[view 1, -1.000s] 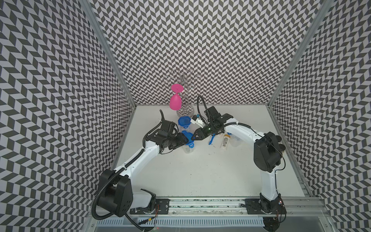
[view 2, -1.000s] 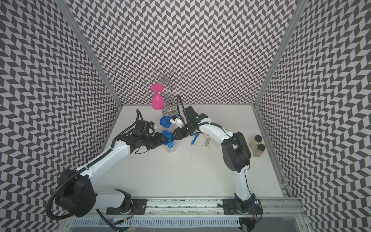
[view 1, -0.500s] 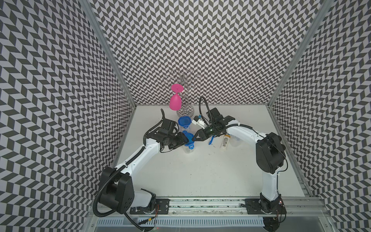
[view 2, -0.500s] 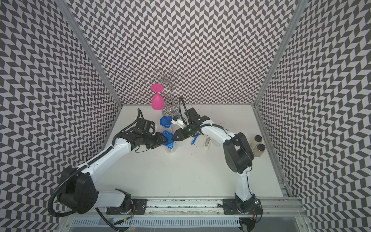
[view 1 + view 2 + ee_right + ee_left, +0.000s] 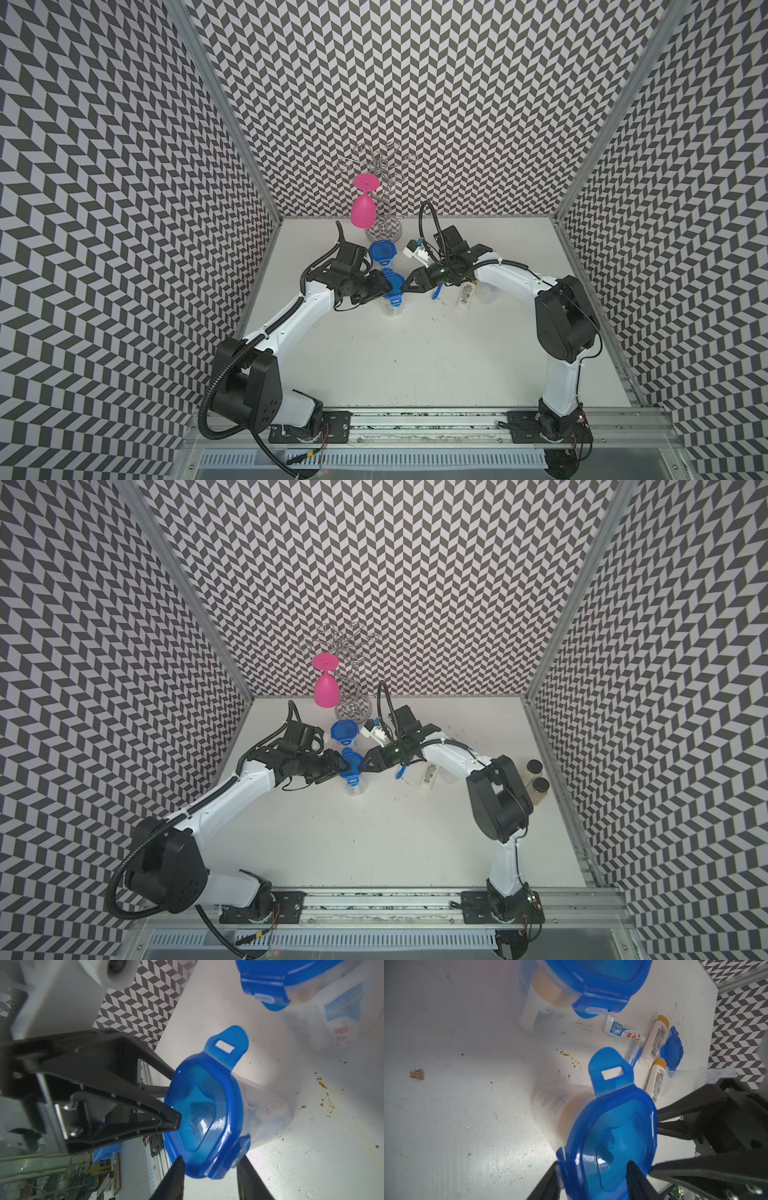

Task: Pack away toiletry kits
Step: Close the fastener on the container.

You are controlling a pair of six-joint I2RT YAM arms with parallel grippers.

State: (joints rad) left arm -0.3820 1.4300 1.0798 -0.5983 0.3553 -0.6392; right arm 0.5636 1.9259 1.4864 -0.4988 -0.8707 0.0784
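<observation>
Chevron-patterned walls (image 5: pixel 124 208) box the cell in on three sides. The white worktop (image 5: pixel 415 357) is scuffed, and a rail (image 5: pixel 415 428) along its near edge carries both arm bases.

My left arm (image 5: pixel 291 316) comes up from near left and reaches far and right, wrist about level. My right arm (image 5: pixel 515 282) stands at near right with its elbow high and its forearm running left.

The two arms meet mid-worktop at one upright clear jar (image 5: pixel 391 305).
- Left claw (image 5: pixel 387 286) is part-way open at the left rim of the jar's blue lid (image 5: pixel 395 281), one finger on top.
- Right claw (image 5: pixel 406 286) is part-way apart, astride the lid's right corner by a clip tab. I can't tell if it presses.
- A white bottle shows through the jar wall.

A second jar (image 5: pixel 381 253), lid on, sits just beyond. It is near the wire rack (image 5: pixel 384 195), where the pink goblet (image 5: pixel 363 210) is upside down.

Right of the jars, lying loose:
- two orange-capped bottles (image 5: pixel 656 1039)
- a spare lid (image 5: pixel 671 1051)
- a toothpaste tube (image 5: pixel 623 1029)
- a toothbrush (image 5: pixel 634 1053)

Crumbs (image 5: pixel 571 1057) are scattered nearby.
</observation>
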